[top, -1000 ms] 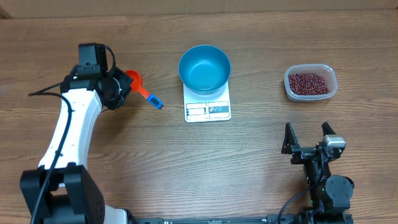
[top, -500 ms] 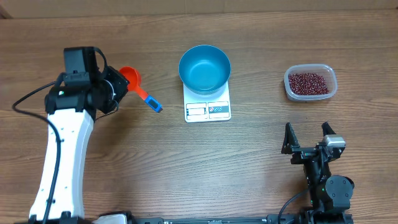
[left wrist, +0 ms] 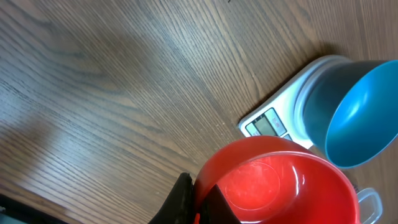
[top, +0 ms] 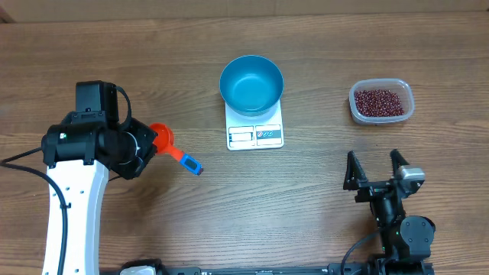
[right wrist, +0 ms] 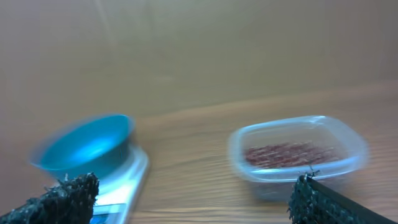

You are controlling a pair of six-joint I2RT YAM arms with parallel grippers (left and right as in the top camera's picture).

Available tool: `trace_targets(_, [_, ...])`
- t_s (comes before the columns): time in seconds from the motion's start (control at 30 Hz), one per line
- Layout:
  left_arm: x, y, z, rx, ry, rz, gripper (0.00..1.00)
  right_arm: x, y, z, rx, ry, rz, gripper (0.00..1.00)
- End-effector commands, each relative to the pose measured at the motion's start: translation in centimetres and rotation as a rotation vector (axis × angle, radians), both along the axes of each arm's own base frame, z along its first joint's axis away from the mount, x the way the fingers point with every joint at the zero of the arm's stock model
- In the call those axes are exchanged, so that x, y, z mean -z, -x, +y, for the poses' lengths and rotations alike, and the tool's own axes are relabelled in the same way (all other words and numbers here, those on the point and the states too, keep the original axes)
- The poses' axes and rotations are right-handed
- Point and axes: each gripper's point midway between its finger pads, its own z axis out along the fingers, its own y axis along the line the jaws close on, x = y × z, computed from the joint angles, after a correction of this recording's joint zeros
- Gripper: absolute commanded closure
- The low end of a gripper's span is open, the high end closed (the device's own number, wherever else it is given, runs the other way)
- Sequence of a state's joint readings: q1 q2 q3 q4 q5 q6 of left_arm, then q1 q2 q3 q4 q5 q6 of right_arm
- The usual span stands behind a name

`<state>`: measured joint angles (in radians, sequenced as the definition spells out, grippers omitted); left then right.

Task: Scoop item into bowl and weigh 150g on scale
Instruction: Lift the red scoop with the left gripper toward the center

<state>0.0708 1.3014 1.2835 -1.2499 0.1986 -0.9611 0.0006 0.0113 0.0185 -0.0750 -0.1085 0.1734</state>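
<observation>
The empty blue bowl (top: 251, 84) stands on the white scale (top: 255, 131) at the table's middle back. Dark red beans (top: 379, 101) fill a clear plastic tub (top: 402, 114) to the right. My left gripper (top: 147, 143) is shut on the rim of an empty orange-red scoop (top: 163, 137), whose blue-tipped handle points right, left of the scale. In the left wrist view the scoop (left wrist: 280, 180) fills the bottom, with the bowl (left wrist: 360, 118) and scale (left wrist: 273, 121) beyond it. My right gripper (top: 372, 172) stands open near the front right, facing the tub (right wrist: 298, 155) and bowl (right wrist: 87, 146).
The wood table's far edge (top: 244, 17) runs along the top of the overhead view. Bare tabletop lies between the scale and the tub and in front of the scale.
My left arm has carried the scoop from the back left toward the front, higher and slightly closer to the scale. The right gripper has shifted only slightly.
</observation>
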Motion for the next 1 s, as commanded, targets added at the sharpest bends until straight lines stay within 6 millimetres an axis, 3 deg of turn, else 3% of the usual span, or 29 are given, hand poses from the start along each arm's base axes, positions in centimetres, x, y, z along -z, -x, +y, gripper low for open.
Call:
trace_targets(0.0, [-0.6,-0.3,-0.8,-0.170,0.047,0.002,0.96,-0.1,1.1,4.4,-0.255,-0.544,0.131,0.00])
trace_targets(0.07, [-0.7,-0.6,-1.6,-0.238,0.057,0.003,0.96,-0.1,2.6,7.1,-0.415,-0.823,0.286,0.00])
trace_targets(0.13, [-0.6,-0.6,-2.4,-0.269,0.061,0.012,0.96,-0.1,4.1,9.1,-0.533,-0.959,0.421,0.00])
trace_targets(0.23, [-0.4,-0.4,-3.7,-0.284,0.041,0.019,0.96,-0.1,4.2,9.2,-0.533,-1.025,0.455,0.00])
trace_targets(0.3, [-0.3,-0.6,-4.6,-0.264,0.022,0.006,0.96,-0.2,3.7,8.6,-0.492,-1.007,0.414,0.00])
trace_targets(0.4, [-0.1,-0.8,-6.0,-0.225,0.024,0.001,0.96,-1.4,3.6,8.4,-0.524,-0.794,0.271,0.00])
trace_targets(0.53, [0.2,-0.8,-7.1,-0.209,0.030,0.015,0.96,-2.9,4.0,8.8,-0.558,-0.721,0.249,0.01])
trace_targets(0.63, [0.6,-0.7,-8.0,-0.239,0.044,0.035,0.96,-4.2,4.1,9.6,-0.603,-0.690,0.297,0.03])
trace_targets(0.8, [1.1,-0.9,-8.4,-0.243,0.044,0.049,0.96,-4.5,3.4,11.4,-0.684,-0.722,0.477,0.04])
trace_targets(0.97, [2.2,-1.3,-8.8,-0.238,0.032,0.079,0.96,-4.5,3.2,15.5,-0.849,-0.640,0.616,0.04])
